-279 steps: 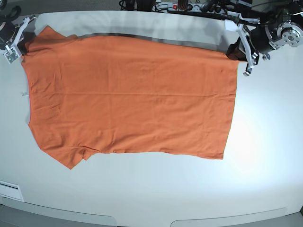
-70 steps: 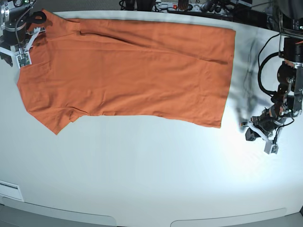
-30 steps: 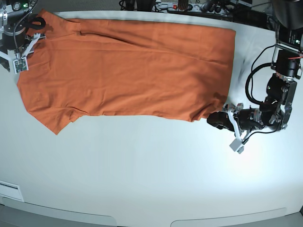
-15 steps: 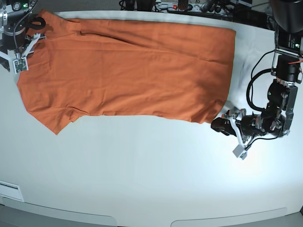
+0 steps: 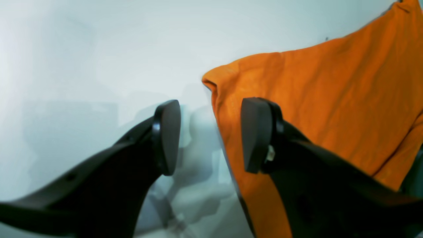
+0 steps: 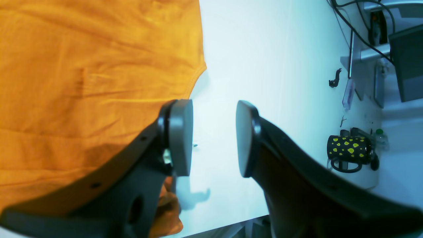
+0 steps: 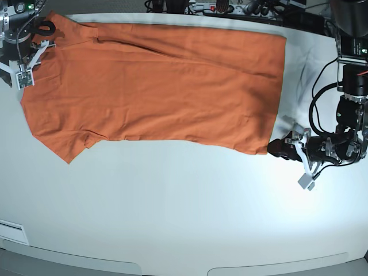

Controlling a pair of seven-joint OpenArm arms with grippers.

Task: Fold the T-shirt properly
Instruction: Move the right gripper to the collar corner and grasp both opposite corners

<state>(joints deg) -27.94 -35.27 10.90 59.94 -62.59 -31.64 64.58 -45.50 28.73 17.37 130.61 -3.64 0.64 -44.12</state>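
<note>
Base view: orange T-shirt [image 7: 155, 86] spread flat on white table [image 7: 172, 218], occupying upper half, folded lengthwise w/ a diagonal crease across upper part. Sleeve end at view's left, hem at view's right. One sleeve [image 7: 72, 146] juts toward lower left.

Left gripper [image 7: 296, 155] at view's right, raised above table just beside hem's lower corner. Fingers spread apart, nothing between them. Dark cable looped above the arm.

Right gripper [image 7: 23, 57] at view's upper left, over shirt's shoulder/collar area. From this view cannot tell whether touching fabric.

Left wrist view: left gripper [image 5: 210, 135] w/ two dark pads well apart. Shirt corner [image 5: 317, 109] lies partly behind right-hand pad [image 5: 256, 134]; other pad over bare table [image 5: 99, 49]. Hem edge runs through the gap nearer the right-hand pad. No cloth pinched. Pad shadows on table below.

Right wrist view: right gripper [image 6: 213, 137] w/ pads parted, gap empty, bare table [image 6: 264, 49] showing through. Left-hand pad [image 6: 180, 137] sits over shirt edge [image 6: 99, 66]; curved stitched hem ends just above it. Not gripping cloth. Small bunch of fabric under that finger at bottom of frame.

Far right of same view: black mug w/ yellow spots [image 6: 350, 152], cables and equipment [image 6: 380, 33] at table's edge, well apart from shirt.
</note>
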